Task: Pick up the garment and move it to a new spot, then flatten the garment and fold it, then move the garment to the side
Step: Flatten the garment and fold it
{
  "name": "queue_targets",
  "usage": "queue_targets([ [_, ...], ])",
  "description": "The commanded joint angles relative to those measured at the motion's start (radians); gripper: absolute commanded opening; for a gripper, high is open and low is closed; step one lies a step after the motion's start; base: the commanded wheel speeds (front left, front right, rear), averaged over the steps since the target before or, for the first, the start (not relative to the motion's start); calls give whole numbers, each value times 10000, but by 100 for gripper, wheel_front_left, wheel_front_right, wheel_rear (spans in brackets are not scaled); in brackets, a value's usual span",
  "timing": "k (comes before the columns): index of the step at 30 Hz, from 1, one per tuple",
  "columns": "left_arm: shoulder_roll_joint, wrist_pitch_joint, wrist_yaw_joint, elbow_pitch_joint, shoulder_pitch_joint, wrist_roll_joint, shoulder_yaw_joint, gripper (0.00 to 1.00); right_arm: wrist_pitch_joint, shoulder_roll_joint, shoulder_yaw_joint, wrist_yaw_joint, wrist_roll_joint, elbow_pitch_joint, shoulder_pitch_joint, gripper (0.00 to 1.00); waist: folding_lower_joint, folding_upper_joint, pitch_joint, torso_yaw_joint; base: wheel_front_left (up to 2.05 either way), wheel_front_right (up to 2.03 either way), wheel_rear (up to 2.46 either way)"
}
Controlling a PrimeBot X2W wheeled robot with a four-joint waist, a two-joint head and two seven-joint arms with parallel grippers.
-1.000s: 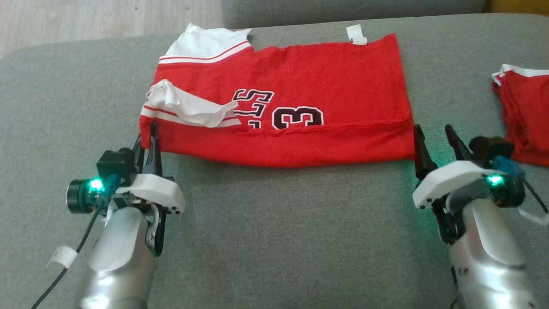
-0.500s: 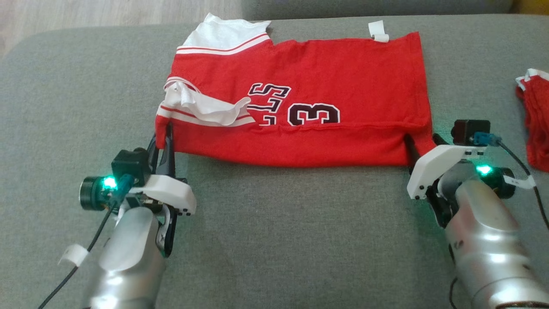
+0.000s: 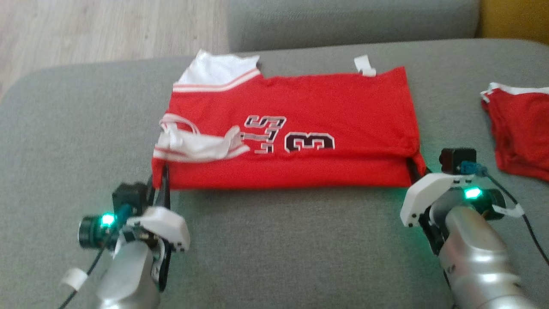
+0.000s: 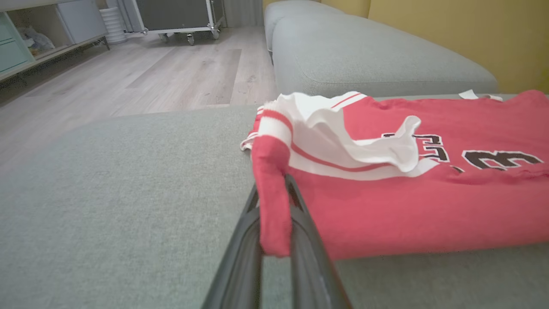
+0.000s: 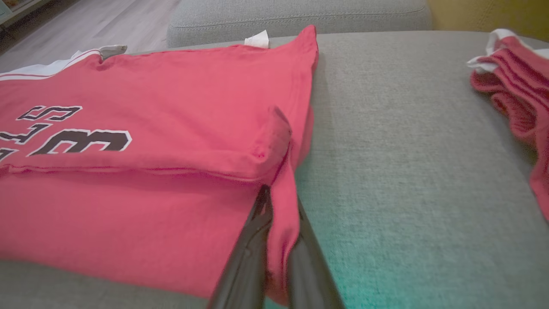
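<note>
The red jersey (image 3: pixel 291 124) lies folded across the middle of the head view on a grey sofa cushion (image 3: pixel 279 244). Its black number and letters face up, and a long fold runs along its near edge.

At the lower left of that frame the left gripper (image 3: pixel 162 176) has its two dark fingers pressed together on the jersey's near left corner. In the left wrist view a strip of red cloth hangs between those fingers, low in the middle of the frame.

At the lower right the right gripper (image 3: pixel 415 166) pinches the near right corner. In the right wrist view the red fabric is nipped between the fingers, and the fold rises into a small peak just above them.

A crumpled white flap (image 3: pixel 197 143) rests on the left part of the jersey. A small white tag (image 3: pixel 364 66) sticks out from its far edge, right of centre.

A second red garment (image 3: pixel 521 133) with white trim lies at the right edge of the head view, well apart from the jersey. Pale wooden floor (image 3: pixel 107 30) shows in the upper left corner.
</note>
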Motion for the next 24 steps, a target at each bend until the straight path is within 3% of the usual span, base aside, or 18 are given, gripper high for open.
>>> queue_targets([
  [1, 382, 0, 38, -232, -169, -81, 274, 0, -102, 89, 154, 31, -84, -225, -76, 0, 1, 0, -337, -164, 0, 0, 0],
  [11, 311, 813, -218, -343, 1177, -214, -157, 0, 445, 89, -92, 31, 262, -719, 1177, 0, 1, 0, -1339, -235, 0, 0, 0],
  [24, 568, 1740, -131, -1492, 2222, -472, -242, 0, 1558, 89, 159, 31, 1444, -2947, 2878, 0, 1, 0, -1407, -360, 0, 0, 0],
])
